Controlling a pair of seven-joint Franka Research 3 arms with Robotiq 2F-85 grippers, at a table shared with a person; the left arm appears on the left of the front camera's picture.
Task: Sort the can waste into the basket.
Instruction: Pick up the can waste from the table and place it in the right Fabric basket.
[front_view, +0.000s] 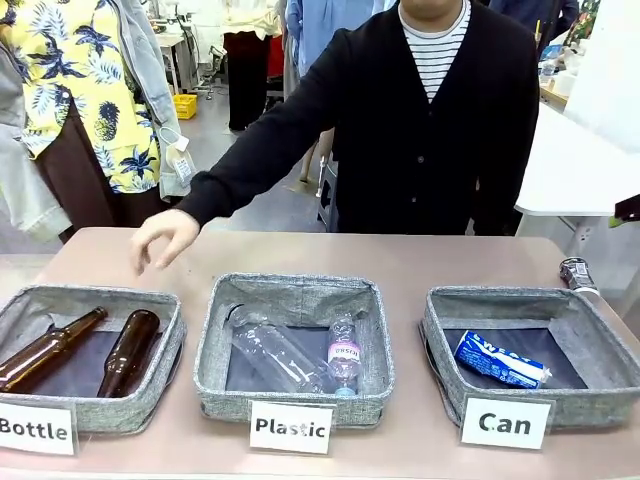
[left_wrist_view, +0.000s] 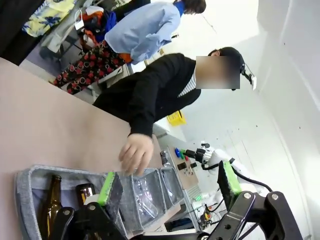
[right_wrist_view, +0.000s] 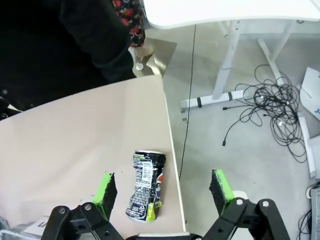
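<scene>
The basket marked by a white "Can" card stands at the right of the table, with a crushed blue can lying in it. A dark silvery crushed can lies on the table behind that basket, near the right edge. In the right wrist view this dark can lies flat close to the table's edge. My right gripper hangs open above it, the can nearer its left finger. My left gripper is open and holds nothing, above the left end of the table.
A "Bottle" bin holds two brown glass bottles. The "Plastic" bin in the middle holds clear plastic bottles. The person's hand hovers over the table behind the Bottle bin. Beyond the table's right edge are floor and cables.
</scene>
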